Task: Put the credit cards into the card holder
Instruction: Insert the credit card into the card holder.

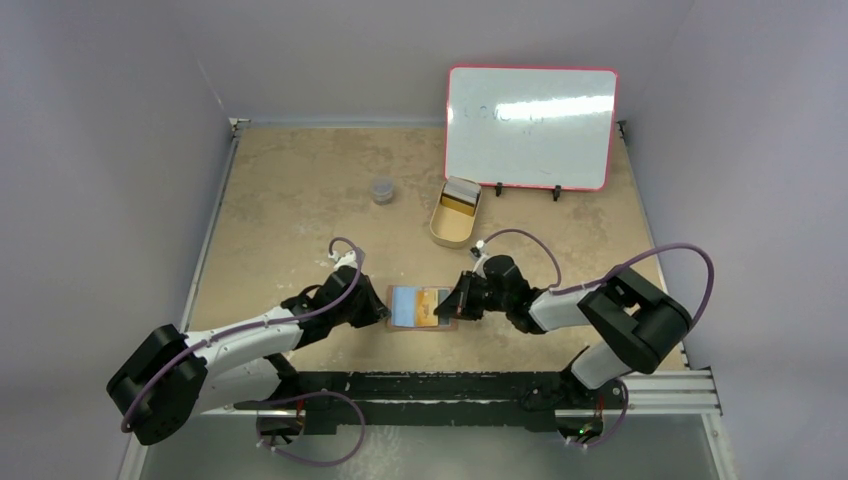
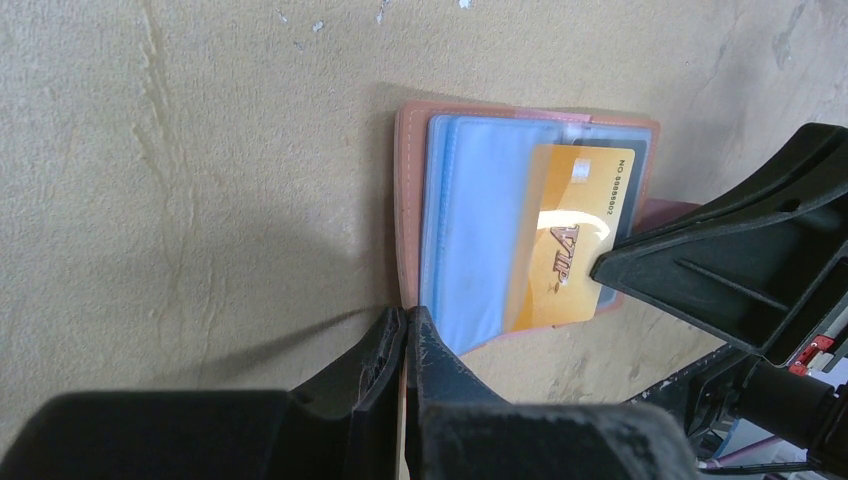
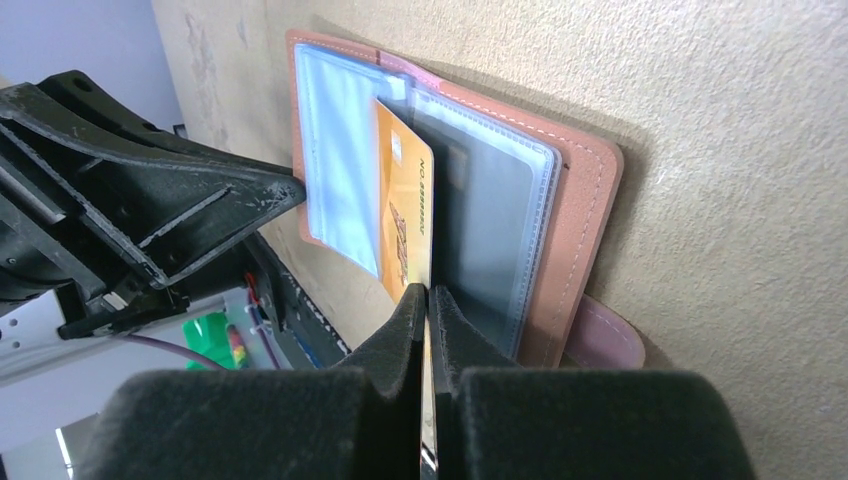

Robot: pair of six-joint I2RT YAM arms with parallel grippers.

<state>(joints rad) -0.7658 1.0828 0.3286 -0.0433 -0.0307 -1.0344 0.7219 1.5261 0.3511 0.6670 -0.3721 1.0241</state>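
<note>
While both arms reach inward from the lower corners of the overhead view, the left gripper (image 1: 378, 306) lies left of centre on the tan speckled table top (image 1: 300, 200). Its two black fingers are clenched together. Their tips rest against the left edge of the open reddish-pink, leather-like card holder (image 1: 412, 306), which lies flat just below the middle of the frame. Whether they nip the cover, I cannot tell. Just right of the card holder, the right gripper (image 1: 456, 300) is also clenched.

In the left wrist view, the left gripper (image 2: 405, 318) meets the card holder (image 2: 412, 200) at its lower left corner. Clear bluish plastic sleeves (image 2: 480, 220) fan across the card holder. A gold-orange plastic card (image 2: 565, 230) lettered VIP lies over their right part, and the right gripper (image 2: 605, 268) touches it from the right.

In the right wrist view, the left gripper (image 3: 295, 188) touches the left edge of the card holder (image 3: 580, 200). The gold-orange card (image 3: 405, 220) stands tilted between the sleeves, partly out. The right gripper (image 3: 428, 292) pinches its near edge, bottom centre.

Back in the overhead view, a small grey round cup (image 1: 382, 190) stands above centre. To its right are a tan oval metal tin (image 1: 455, 215) and then a red-framed whiteboard (image 1: 530, 128).
</note>
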